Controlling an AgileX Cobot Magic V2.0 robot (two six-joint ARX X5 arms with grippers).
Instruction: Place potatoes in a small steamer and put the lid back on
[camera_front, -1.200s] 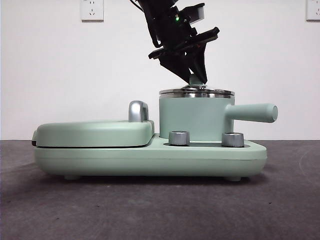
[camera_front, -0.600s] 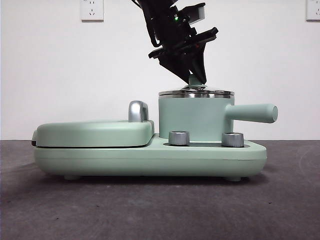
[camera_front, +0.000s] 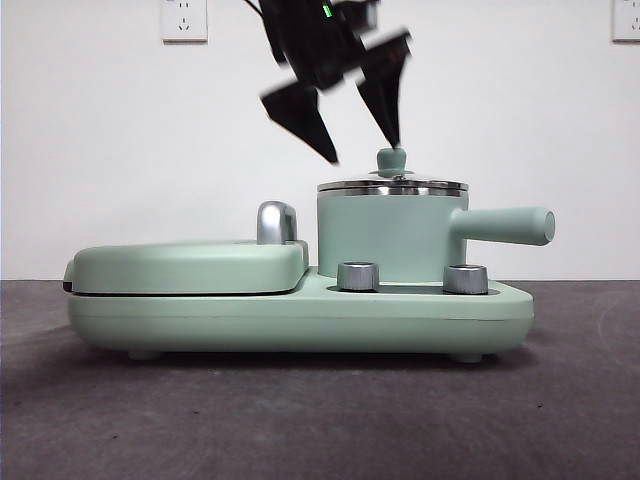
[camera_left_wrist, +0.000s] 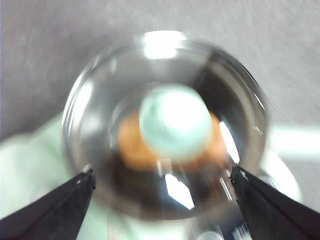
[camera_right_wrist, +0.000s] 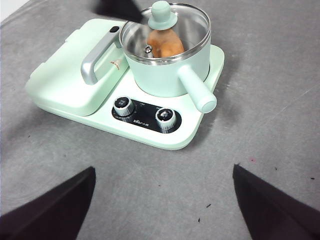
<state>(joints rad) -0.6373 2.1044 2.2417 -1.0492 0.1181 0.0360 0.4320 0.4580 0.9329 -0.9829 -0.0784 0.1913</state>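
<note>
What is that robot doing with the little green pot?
It is cooking a potato! The potato already sits inside the small steamer, and the glass lid is on top. The left pincer hangs open just above the lid's knob, not touching it. The right pincer waits, open, off to the side over the table, holding nothing.

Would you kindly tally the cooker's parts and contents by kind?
Potatoes: 1
Small steamer: 1
Lid: 1
Griddle cover: 1
Control dials: 2
Total: 6
</note>
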